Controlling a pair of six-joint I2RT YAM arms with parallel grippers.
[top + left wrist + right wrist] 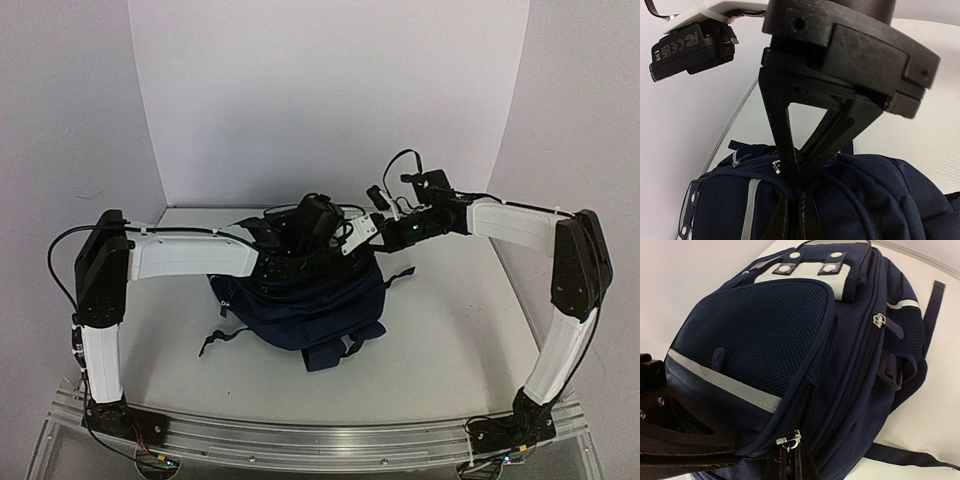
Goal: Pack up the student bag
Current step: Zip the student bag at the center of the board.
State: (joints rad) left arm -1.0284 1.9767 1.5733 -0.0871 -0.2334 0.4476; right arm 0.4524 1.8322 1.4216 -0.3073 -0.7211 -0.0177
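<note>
The navy-blue student bag [300, 315] lies in the middle of the table, straps toward the front. It fills the right wrist view [790, 330] and shows in the left wrist view [875, 200]. Both grippers meet at its raised top. My right gripper [345, 248] is shut on a silver zip pull [790, 441], held between its dark fingertips [805, 467]; its black fingers also show in the left wrist view [799, 172]. My left gripper [305, 258] is shut on the bag's fabric right beside that, with its pads [812, 220] at the bottom edge.
White walls stand behind and to both sides of the table [450, 330]. A dark strap [215, 340] trails off the bag toward the front left, and another strap [910, 456] lies on the table. A second zip slider [879, 320] sits higher on the bag.
</note>
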